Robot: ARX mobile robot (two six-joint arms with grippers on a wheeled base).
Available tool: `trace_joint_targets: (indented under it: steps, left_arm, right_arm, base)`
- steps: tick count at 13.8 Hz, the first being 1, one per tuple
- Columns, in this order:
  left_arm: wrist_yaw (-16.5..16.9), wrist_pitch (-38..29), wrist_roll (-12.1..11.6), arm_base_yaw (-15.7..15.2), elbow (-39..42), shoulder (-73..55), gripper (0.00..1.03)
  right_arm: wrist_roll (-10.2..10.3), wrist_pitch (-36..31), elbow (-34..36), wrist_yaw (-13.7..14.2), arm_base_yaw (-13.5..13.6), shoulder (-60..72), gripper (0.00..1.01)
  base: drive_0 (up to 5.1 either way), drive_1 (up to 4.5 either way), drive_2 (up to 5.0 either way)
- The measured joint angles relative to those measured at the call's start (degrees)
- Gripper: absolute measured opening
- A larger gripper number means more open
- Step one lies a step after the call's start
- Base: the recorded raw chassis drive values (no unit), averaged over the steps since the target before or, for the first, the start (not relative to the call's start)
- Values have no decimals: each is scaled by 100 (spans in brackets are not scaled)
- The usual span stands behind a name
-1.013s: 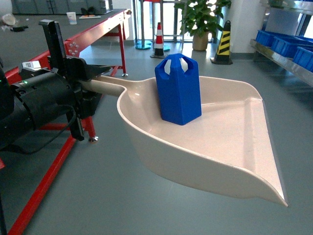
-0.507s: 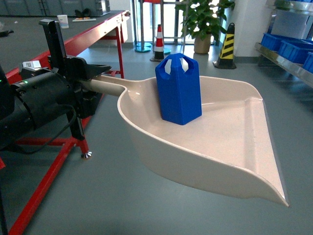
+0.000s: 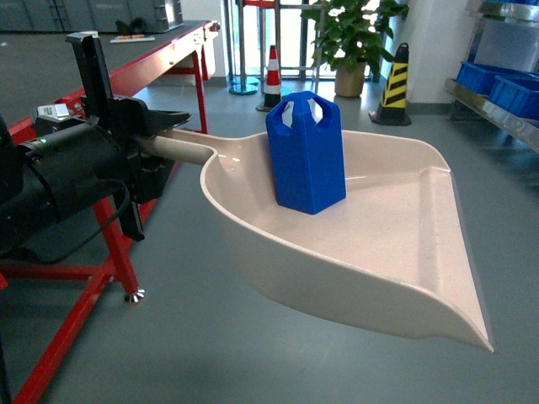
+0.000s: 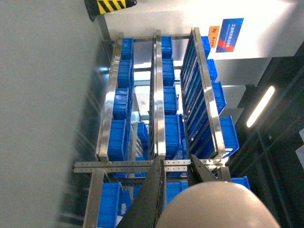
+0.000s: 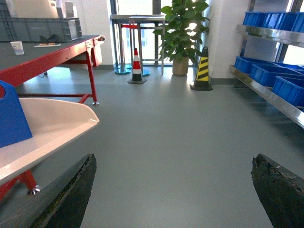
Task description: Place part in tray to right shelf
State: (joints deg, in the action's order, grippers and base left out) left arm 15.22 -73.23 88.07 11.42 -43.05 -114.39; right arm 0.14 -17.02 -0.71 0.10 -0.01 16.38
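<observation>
A: Start at the tool. What does the left gripper point(image 3: 160, 126) hold?

B: Its fingers are pinched on the long handle of the tray point(image 3: 404, 252), which it carries level above the floor. The right gripper point(image 5: 173, 190) hangs with its fingers spread wide and nothing between them.

A: And the part?

B: The part point(image 3: 307, 151) stands upright on the tray's floor, toward the handle end, well back from the wide lip on the near right. So the loading step looks finished.

A: What lies beyond?

B: A red-framed workbench point(image 3: 160, 59) to the far left; a potted plant point(image 3: 354, 34) and striped cones at the far wall. The right shelf point(image 3: 497, 109), with blue crates point(image 3: 497, 80) on it, sits at the far right edge, well apart from the tray.

A: So what is left?

B: In my judgement, most of the carry: bring the tray to that shelf and deliver the part there.
</observation>
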Motion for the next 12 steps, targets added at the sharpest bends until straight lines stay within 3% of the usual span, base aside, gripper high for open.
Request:
trace_joint_targets:
  steps: [10,12]
  left_arm:
    - [17,-7,2,15,0,0,13]
    - [-42,24,-2,-7,-17,0,13]
  right_arm:
    - [0,22,0,-4,0,4,98]
    - [0,50,0,-7,0,39,98]
  base:
    - [4,437,-429]
    - [0,0,0]
